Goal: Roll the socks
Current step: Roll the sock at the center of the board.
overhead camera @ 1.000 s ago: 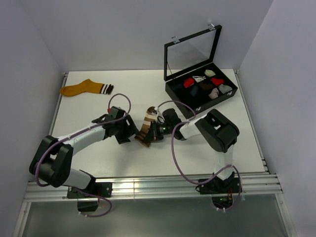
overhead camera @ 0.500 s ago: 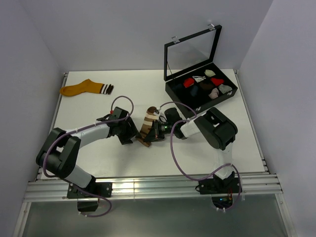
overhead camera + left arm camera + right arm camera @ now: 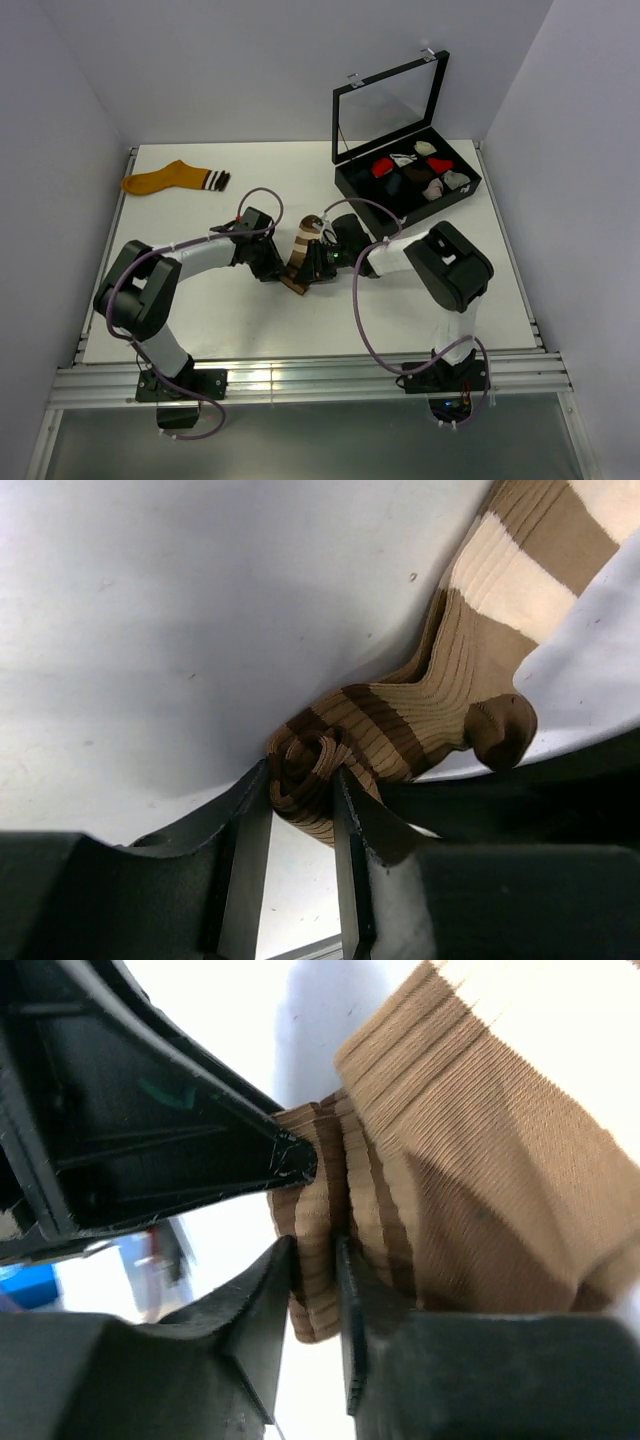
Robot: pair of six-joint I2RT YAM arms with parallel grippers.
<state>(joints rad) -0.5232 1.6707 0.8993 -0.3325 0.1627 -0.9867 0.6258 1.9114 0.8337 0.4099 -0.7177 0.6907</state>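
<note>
The brown sock (image 3: 299,255) with cream stripes lies mid-table, its cuff end partly rolled. My left gripper (image 3: 277,272) is shut on the rolled cuff (image 3: 305,775) from the left. My right gripper (image 3: 309,270) is shut on a fold of the same sock (image 3: 318,1260) from the right, and the left gripper's finger (image 3: 200,1160) shows just beyond it. The two grippers meet at the sock's near end. The mustard-orange sock (image 3: 172,178) with a dark white-striped cuff lies flat at the far left of the table.
A black compartment box (image 3: 408,180) with its glass lid raised stands at the back right and holds several small sock bundles. Purple cables loop over both arms. White walls close in the table on three sides.
The left arm's elbow has swung right and back, bringing its gripper closer along the sock's near end. The right gripper and the sock have shifted only slightly.
</note>
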